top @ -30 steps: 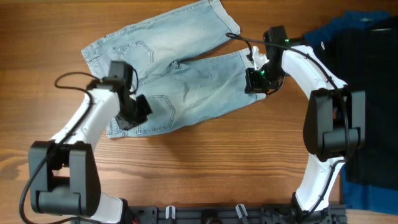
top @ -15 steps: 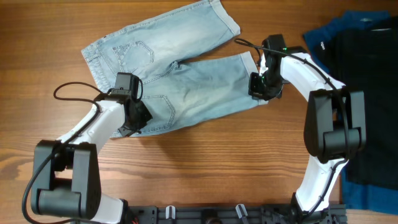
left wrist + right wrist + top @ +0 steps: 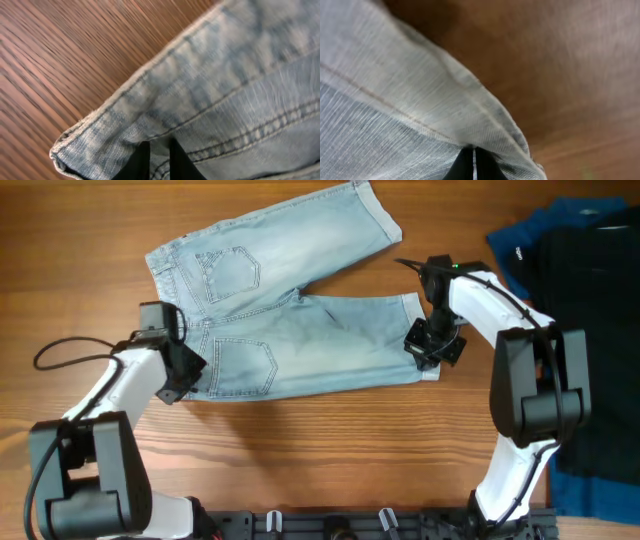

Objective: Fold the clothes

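Observation:
The light blue denim shorts (image 3: 290, 320) lie spread on the wooden table, back pockets up, waistband at the left and both legs pointing right. My left gripper (image 3: 183, 372) is slightly open at the waistband corner at the lower left; the left wrist view shows its fingertips (image 3: 159, 160) slightly apart over the stitched denim (image 3: 215, 85). My right gripper (image 3: 428, 348) is shut on the hem of the near leg at the right; the right wrist view shows its tips (image 3: 473, 165) closed on the pale hem (image 3: 410, 115).
A dark blue garment with a small white logo (image 3: 530, 235) and a black garment (image 3: 600, 340) lie at the right edge of the table. Bare wood (image 3: 320, 450) lies in front of the shorts and at the far left.
The right gripper has pulled the shorts outward and toward the front; the left one moved left without the waistband, the right one moved down with the hem. The near leg now lies stretched flat.

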`<state>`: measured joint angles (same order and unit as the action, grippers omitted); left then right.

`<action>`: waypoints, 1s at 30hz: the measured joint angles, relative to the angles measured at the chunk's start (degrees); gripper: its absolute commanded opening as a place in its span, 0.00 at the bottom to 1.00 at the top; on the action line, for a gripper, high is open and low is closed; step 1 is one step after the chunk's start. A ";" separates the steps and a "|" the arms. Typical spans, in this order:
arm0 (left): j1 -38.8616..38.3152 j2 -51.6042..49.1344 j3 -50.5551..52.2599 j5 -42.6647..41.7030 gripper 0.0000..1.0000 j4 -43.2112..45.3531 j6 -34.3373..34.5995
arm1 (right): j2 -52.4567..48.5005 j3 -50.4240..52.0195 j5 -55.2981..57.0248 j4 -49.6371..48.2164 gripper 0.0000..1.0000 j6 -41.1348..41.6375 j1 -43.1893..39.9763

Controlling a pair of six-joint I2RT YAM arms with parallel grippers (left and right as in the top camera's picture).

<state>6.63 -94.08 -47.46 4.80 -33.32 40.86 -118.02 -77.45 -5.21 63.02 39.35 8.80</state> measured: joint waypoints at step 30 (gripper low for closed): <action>-0.52 25.03 -2.12 1.38 0.77 1.62 -13.99 | 21.11 6.84 -8.46 -51.17 0.67 -30.36 1.66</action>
<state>6.11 -69.06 -49.58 6.17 -31.70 26.87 -96.90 -70.61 -13.67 11.86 8.99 10.46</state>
